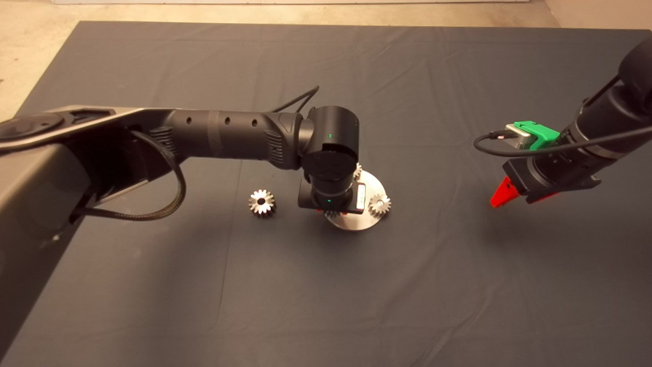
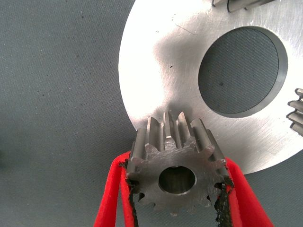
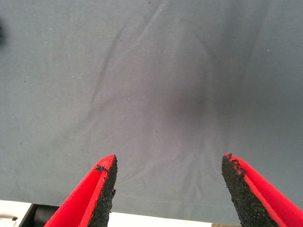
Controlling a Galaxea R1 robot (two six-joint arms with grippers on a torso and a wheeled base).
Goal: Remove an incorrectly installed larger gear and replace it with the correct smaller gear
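Note:
My left gripper [image 2: 176, 182] is shut on the smaller gear [image 2: 165, 153], a silver-grey spur gear with short straight teeth, held by its sides over the near rim of the round silver plate [image 2: 161, 61]. In the head view the left wrist [image 1: 331, 173] covers the gear and much of the plate [image 1: 372, 181]. The larger gear [image 1: 262, 202], shiny with flared teeth and a dark bore, lies flat on the mat left of the plate, free of both grippers. My right gripper [image 1: 501, 196] hangs open and empty over bare mat at the right, and also shows in the right wrist view [image 3: 168, 163].
The plate has a large round centre hole [image 2: 242, 71]. Two other small gears sit on it, one at its right rim [image 1: 380, 205] and one at its far side [image 1: 357, 171]. The dark mat [image 1: 326, 295] ends at pale floor along the far and left edges.

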